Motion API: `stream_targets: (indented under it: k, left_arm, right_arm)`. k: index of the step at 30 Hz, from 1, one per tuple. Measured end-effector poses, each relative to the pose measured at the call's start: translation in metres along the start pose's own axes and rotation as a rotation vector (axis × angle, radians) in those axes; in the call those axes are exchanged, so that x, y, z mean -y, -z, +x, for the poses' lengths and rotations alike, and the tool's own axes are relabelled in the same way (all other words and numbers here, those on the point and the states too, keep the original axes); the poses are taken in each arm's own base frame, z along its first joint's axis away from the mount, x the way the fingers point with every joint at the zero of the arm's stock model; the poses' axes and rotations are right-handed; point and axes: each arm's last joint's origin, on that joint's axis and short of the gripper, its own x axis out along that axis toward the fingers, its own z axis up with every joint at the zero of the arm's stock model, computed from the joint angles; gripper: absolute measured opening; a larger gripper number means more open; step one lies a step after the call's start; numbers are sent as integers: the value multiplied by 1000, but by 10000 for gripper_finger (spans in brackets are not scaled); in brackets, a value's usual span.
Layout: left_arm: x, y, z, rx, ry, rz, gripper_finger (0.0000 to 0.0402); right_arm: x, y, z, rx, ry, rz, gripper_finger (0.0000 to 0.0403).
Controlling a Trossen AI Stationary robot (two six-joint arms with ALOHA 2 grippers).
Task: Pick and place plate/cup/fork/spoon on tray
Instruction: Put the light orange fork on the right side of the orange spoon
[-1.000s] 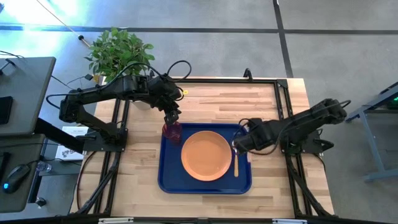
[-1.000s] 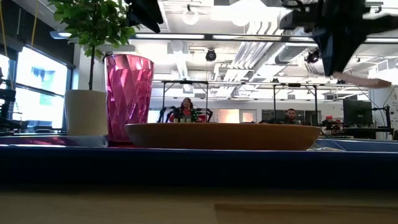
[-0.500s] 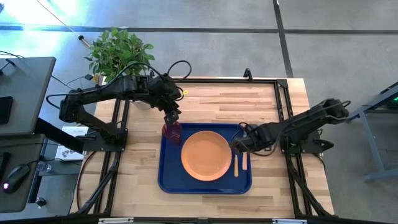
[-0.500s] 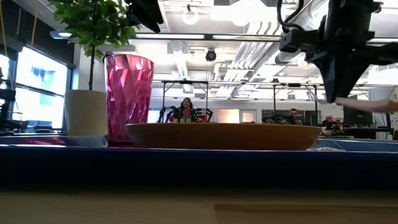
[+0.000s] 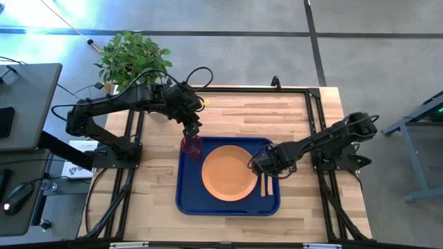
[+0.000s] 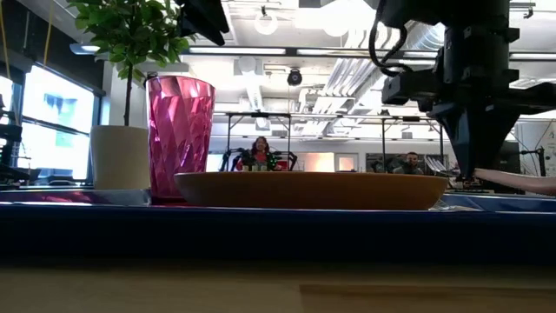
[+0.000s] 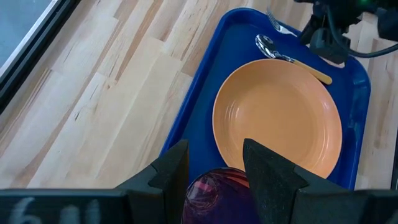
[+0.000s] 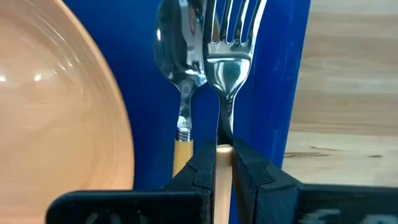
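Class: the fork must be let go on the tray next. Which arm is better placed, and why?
Right. Its jaws grip the fork handle over the tray, beside the spoon; the left gripper is at the cup.

You see a plain orange plate (image 5: 229,173) on a dark blue tray (image 5: 188,199), a ribbed translucent red cup (image 6: 179,135), silver-tined fork (image 8: 227,43), and pale wood bench (image 5: 242,111).

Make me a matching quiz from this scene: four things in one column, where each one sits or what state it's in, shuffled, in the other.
Things:
1. plate
2. cup
3. fork
4. spoon

Places or states:
A. held at its handle by the right gripper
B. in the middle of the tray
C. lying between plate and fork
D. standing in a tray corner under the left gripper

Pairs: 1-B, 2-D, 3-A, 4-C
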Motion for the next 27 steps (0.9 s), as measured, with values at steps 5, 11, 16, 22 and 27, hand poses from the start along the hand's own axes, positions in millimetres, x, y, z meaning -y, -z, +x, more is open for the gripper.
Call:
stream_targets:
  k: [5, 11, 16, 22, 27]
  left_arm:
    - [0, 0, 0, 0, 0, 0, 143]
    - [0, 0, 0, 0, 0, 0, 143]
    - [0, 0, 0, 0, 0, 1, 143]
    - [0, 0, 0, 0, 0, 1, 143]
    - [0, 0, 0, 0, 0, 1, 143]
  right_arm:
    - [-2, 2, 10, -30, 42, 0, 12]
    - [-6, 5, 23, -69, 83, -2, 12]
    - [-7, 5, 29, -71, 96, 1, 12]
    - [-8, 6, 34, -87, 113, 3, 12]
    - [-8, 6, 34, -86, 113, 13, 15]
